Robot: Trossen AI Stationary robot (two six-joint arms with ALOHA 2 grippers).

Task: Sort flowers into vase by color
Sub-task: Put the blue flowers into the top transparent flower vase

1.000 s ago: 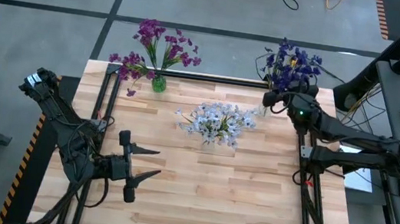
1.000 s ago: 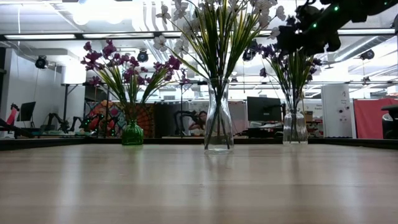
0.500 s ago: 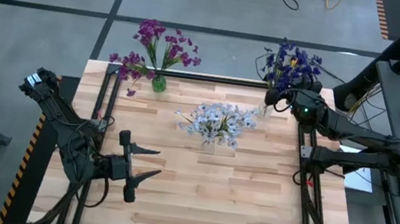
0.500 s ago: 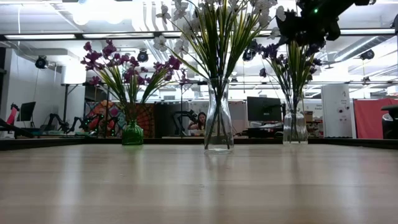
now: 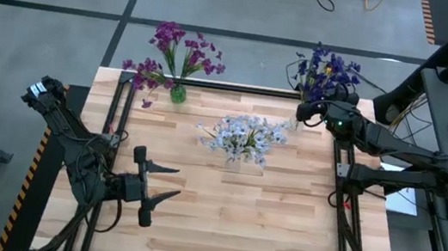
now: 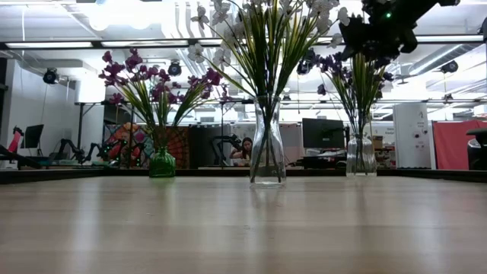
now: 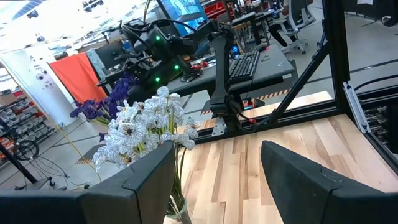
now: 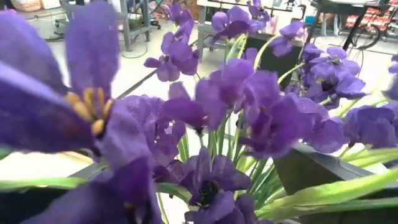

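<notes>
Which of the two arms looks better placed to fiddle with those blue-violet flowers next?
The right one. Its gripper is already among the blue-violet flowers at the table's far right corner, while the left gripper waits open near the front left, well away from any vase.

2 vases of flowers block the table's far edge; its near half lies open

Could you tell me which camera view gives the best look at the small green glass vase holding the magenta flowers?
The low view: the small green glass vase stands unobstructed, side-on. The high view shows it from above, partly under the magenta flowers. Neither wrist view shows it.
</notes>
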